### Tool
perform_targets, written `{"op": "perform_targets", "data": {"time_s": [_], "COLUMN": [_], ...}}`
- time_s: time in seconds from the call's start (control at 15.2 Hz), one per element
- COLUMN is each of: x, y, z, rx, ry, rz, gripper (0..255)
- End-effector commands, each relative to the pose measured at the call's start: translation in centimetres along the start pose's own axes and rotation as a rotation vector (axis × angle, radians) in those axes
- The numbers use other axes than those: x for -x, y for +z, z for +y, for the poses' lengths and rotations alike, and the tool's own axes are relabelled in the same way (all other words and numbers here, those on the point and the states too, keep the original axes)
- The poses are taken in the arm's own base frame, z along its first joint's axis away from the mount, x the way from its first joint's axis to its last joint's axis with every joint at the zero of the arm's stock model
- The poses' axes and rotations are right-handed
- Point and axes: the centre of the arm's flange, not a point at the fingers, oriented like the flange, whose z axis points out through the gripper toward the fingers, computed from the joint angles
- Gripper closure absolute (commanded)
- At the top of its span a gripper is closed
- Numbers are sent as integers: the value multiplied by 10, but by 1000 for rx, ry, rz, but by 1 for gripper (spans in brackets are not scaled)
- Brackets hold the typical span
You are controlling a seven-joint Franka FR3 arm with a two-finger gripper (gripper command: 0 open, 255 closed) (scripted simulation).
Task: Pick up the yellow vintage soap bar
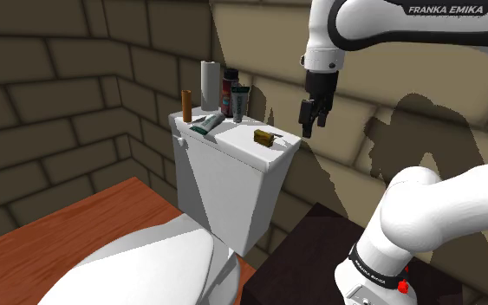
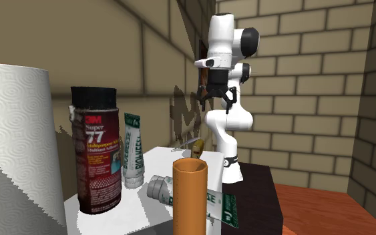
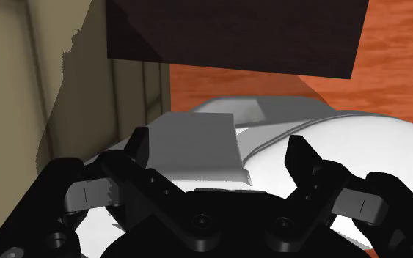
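The soap bar (image 1: 266, 136) is a small dark-yellow block lying on the white toilet tank lid (image 1: 233, 143), near the lid's end at the shoulder view's right. My black gripper (image 1: 311, 120) hangs beside and above that end of the tank, to the right of the soap and apart from it. In the wrist view the gripper (image 3: 221, 157) is open, its fingers (image 3: 135, 157) wide apart with nothing between them, looking down on the grey side of the tank. In the second exterior view the gripper (image 2: 214, 97) hangs high beyond the tank's far end.
On the lid's other end stand a paper towel roll (image 1: 210, 84), a spray can (image 1: 230, 89), an upright tube (image 1: 239, 102) and an orange cylinder (image 1: 186, 104); another tube (image 1: 207, 124) lies flat. A brick wall is close behind. The toilet bowl (image 1: 146, 264) and wooden floor (image 3: 271, 84) lie below.
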Motion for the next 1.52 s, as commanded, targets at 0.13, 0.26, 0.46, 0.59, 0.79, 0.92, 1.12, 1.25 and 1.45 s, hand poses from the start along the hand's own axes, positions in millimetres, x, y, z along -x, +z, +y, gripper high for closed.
{"op": "perform_targets", "data": {"time_s": [0.13, 0.26, 0.46, 0.59, 0.79, 0.92, 1.12, 1.25, 1.45], "x": [-23, -47, -83, -106, -142, -165, -167, -168, -170], "y": [7, 15, 25, 32, 41, 47, 62, 73, 86], "z": [2, 4, 7, 9, 11, 12, 11, 10, 9], "rx": [3, 7, 12, 15, 21, 24, 24, 24, 24], "ry": [-10, -19, -33, -43, -57, -66, -66, -66, -66], "rz": [11, 22, 38, 49, 65, 75, 75, 75, 75], "gripper": [0, 0, 0, 0, 0, 0, 0, 0, 0]}}
